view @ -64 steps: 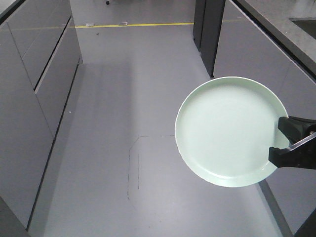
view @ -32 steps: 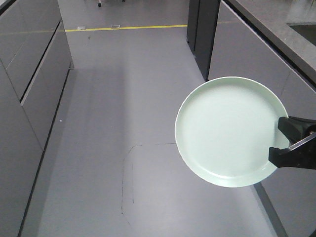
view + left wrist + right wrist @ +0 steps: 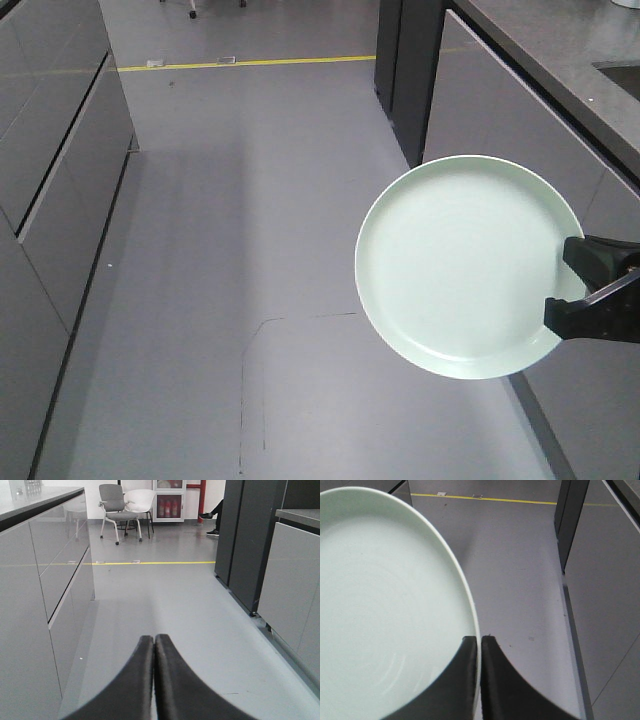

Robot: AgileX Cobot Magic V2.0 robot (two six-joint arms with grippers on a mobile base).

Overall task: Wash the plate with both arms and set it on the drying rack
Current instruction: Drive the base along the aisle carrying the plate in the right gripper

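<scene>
I've got the plate (image 3: pixel 460 265) clamped by its rim in my right jaws; left jaws together, empty. Washing and racking both remain, I reckon.

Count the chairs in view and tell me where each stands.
2. A grey chair stands beyond the yellow floor line; a white chair is right beside it, to its right in the picture. More may be hidden behind the dark cabinet.

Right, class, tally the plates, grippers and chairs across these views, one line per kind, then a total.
plate: 1
grippers: 2 (left gripper, right gripper)
chairs: 2 (grey chair, white chair)
total: 5
</scene>
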